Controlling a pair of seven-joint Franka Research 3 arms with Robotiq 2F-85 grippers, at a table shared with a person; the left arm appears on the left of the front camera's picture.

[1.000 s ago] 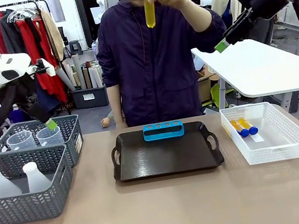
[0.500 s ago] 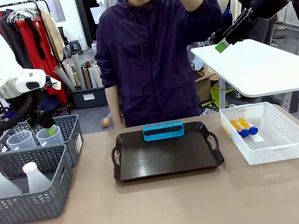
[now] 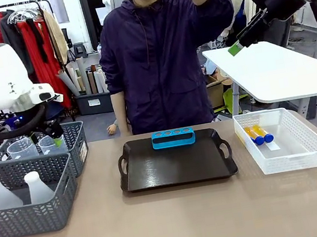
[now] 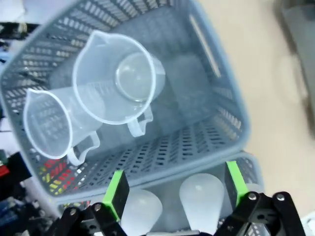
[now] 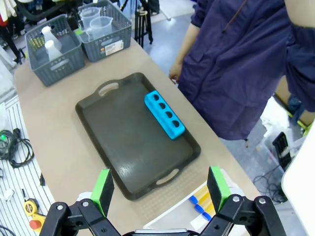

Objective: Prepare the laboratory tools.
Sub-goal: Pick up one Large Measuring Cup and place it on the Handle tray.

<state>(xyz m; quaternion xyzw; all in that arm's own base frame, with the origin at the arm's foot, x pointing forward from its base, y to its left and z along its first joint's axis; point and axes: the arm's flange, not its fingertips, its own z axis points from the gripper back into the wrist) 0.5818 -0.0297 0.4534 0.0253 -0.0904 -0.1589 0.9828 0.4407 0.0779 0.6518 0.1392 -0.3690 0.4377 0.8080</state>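
Two clear handled beakers [image 3: 22,147] [image 4: 120,78] stand in the far grey basket [image 3: 76,145]. My left gripper [image 3: 56,135] [image 4: 175,191] hangs open just above that basket, with nothing between its green pads. Two white conical flasks [image 3: 36,187] [image 4: 201,196] sit in the near grey basket [image 3: 34,213]. The blue four-hole rack [image 3: 173,138] [image 5: 165,114] rests at the far edge of the black tray [image 3: 176,167] [image 5: 123,147]. Two amber tubes with blue caps [image 3: 257,134] lie in the white mesh basket [image 3: 301,155]. High at the right, my right gripper [image 3: 235,48] [image 5: 160,189] is open and holds nothing.
A person in a dark purple jacket [image 3: 161,63] stands behind the tray with one arm raised to the picture's top edge. A white side table [image 3: 278,71] stands at the far right. Bare tabletop [image 3: 176,222] lies in front of the tray.
My left arm has swung over and come down to the beaker basket. The person's hand has lifted a yellow tube up out of the picture. The right arm has stayed put.
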